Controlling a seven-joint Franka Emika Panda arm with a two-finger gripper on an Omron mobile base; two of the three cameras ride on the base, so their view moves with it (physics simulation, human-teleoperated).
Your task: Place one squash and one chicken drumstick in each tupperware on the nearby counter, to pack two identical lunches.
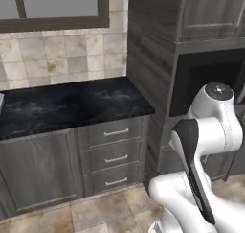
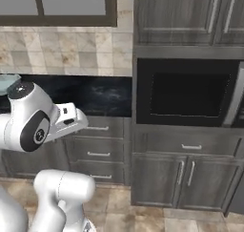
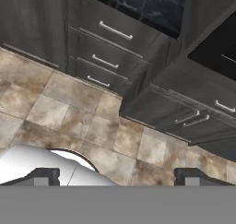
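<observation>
The black stone counter (image 1: 72,105) runs along the tiled wall, and its right end shows again in the right base view (image 2: 105,95) and at the top of the hand view (image 3: 147,2). A pale-blue tupperware (image 2: 5,83) peeks out at the counter's far left, partly behind my arm; a sliver of it touches the left base view's edge (image 1: 1,101). The squash and the chicken drumstick are out of view. My gripper (image 3: 117,177) is open with nothing between its fingertips. It hangs well above the floor, in front of the drawers and apart from the counter.
Three stacked drawers (image 1: 115,155) sit under the counter's right end. A tall dark cabinet with a built-in microwave (image 2: 186,92) stands right of the counter. Tan floor tiles (image 3: 69,112) lie below the hand. A window (image 1: 52,6) is above the backsplash.
</observation>
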